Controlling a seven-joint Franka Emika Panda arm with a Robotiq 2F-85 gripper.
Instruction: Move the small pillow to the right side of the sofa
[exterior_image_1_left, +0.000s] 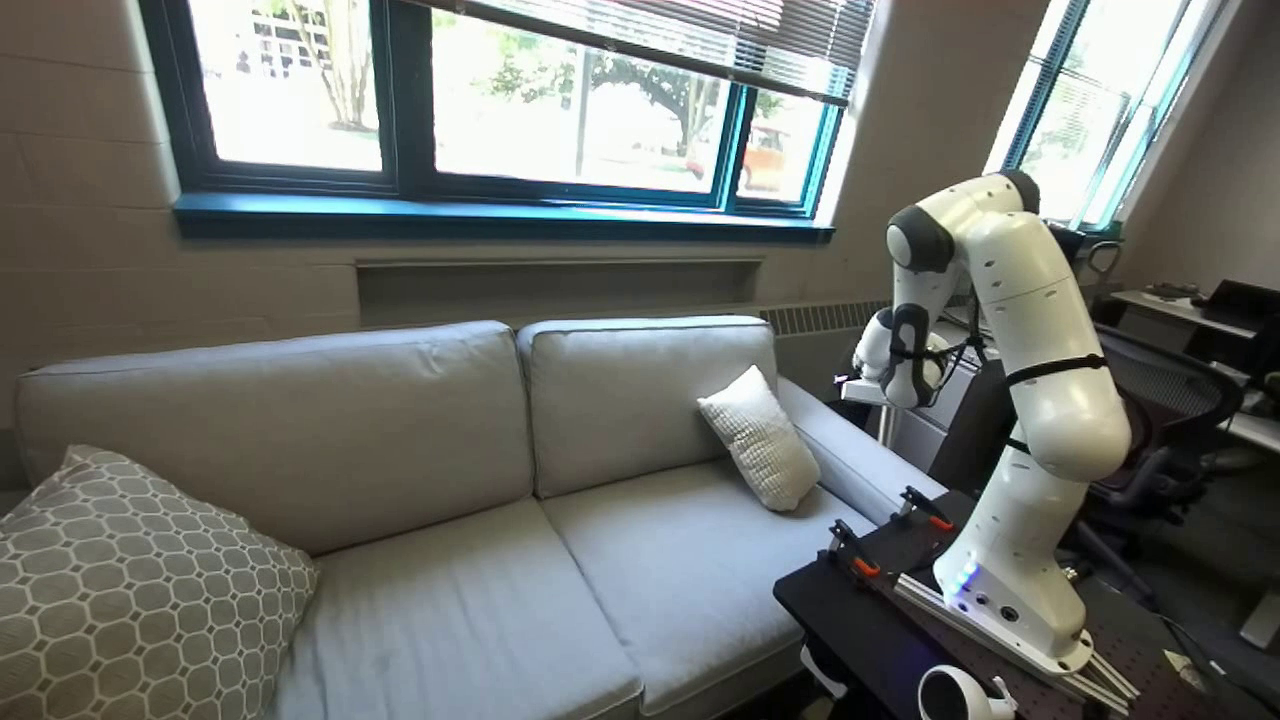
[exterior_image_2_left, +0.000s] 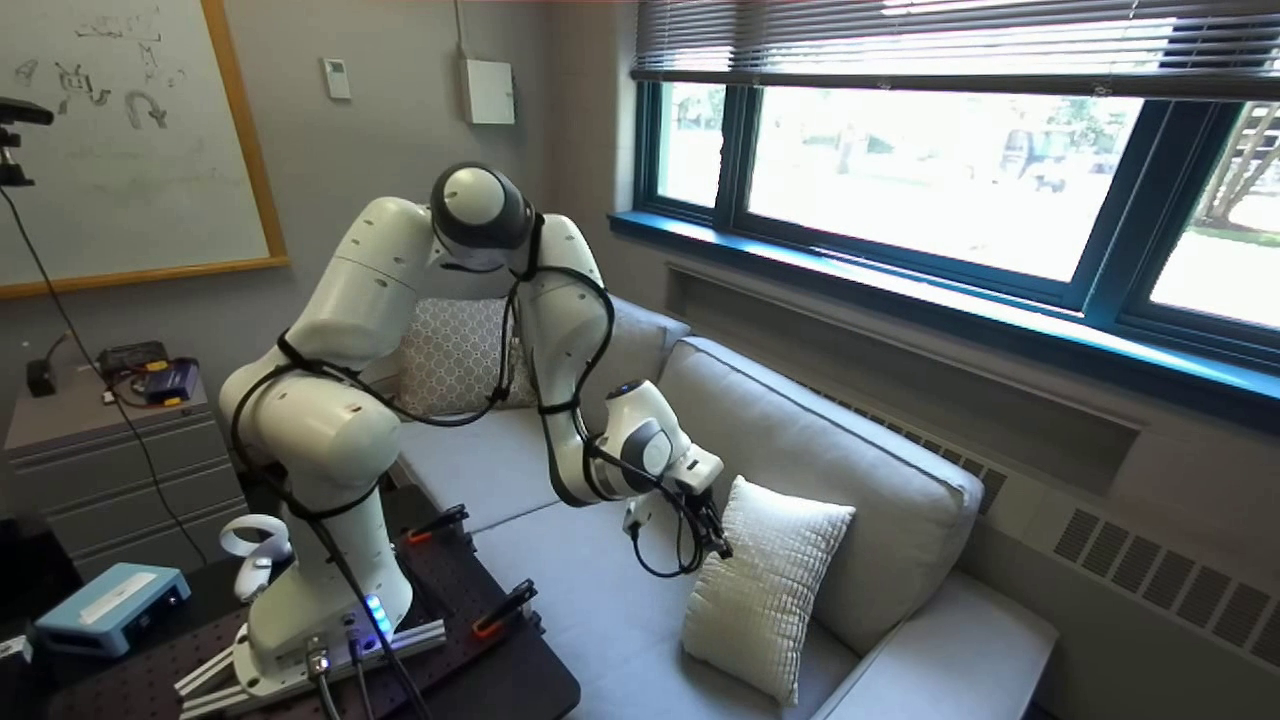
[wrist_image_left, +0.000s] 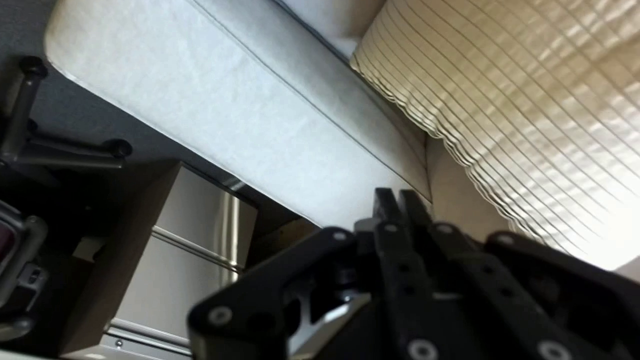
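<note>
In an exterior view the pillow (exterior_image_1_left: 762, 440) stands tilted on the sofa (exterior_image_1_left: 640, 560), leaning on a back cushion (exterior_image_1_left: 645, 410) beside an armrest (exterior_image_1_left: 852, 452); a patterned cushion (exterior_image_1_left: 150, 590) sits at the opposite end. In an exterior view the claw (exterior_image_2_left: 724, 549) hangs before the pillow's upper part; whether they touch I cannot tell. In the wrist view its fingers (wrist_image_left: 385, 202) are together, the pillow filling the upper right.

I see a white pillow (exterior_image_1_left: 762, 440) with a fine quilted grid, a plain pale-grey sofa (exterior_image_1_left: 690, 560) and a taupe cushion (exterior_image_1_left: 140, 600) latticed in white. My gripper (wrist_image_left: 396, 196) is black. Wrist-view glare leaves me unsure of the pillow's exact shade.
</note>
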